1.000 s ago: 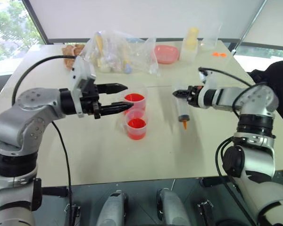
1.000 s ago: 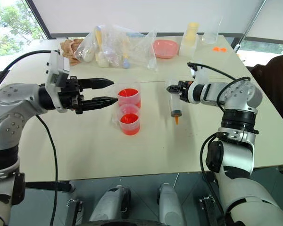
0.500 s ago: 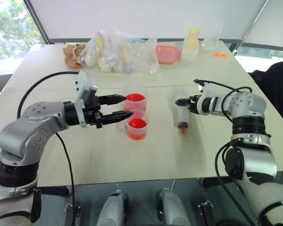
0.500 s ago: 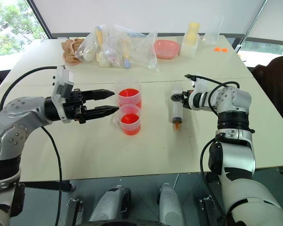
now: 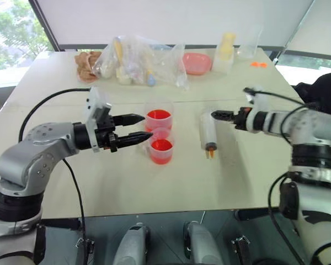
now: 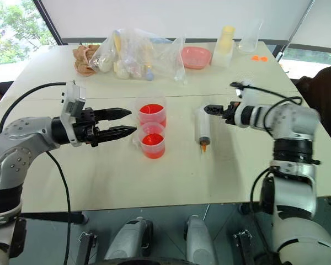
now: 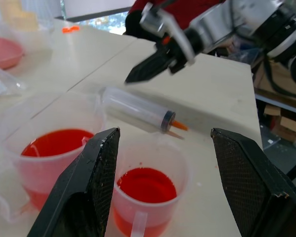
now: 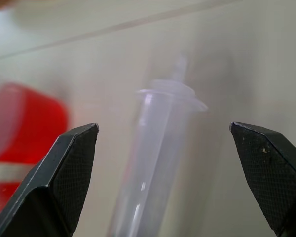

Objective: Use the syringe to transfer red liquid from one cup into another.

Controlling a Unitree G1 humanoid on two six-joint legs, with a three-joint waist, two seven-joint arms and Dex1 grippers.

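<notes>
- The syringe (image 5: 208, 132) lies flat on the table (image 5: 154, 187), right of frame centre, orange tip toward the viewer.
- The right gripper (image 5: 216, 115), fingers spread, holds nothing just beside its plunger end.
- The left gripper (image 5: 138, 126), fingers apart and empty, points at two cups of red liquid (image 5: 160, 146) at centre.

A: What sits along the far edge of the pale tabletop (image 6: 171, 182)?

B: At eleven o'clock a crumpled clear plastic bag (image 6: 140, 55) holding small bottles, with a brown crinkled lump (image 6: 84, 59) touching its ten o'clock side

A: And toward one o'clock?

B: A shallow pink oval dish (image 6: 195, 56), then a pale yellow bottle (image 6: 225, 40), an empty clear plastic cup (image 6: 249, 37) and two small orange bits (image 6: 257, 58)
</notes>
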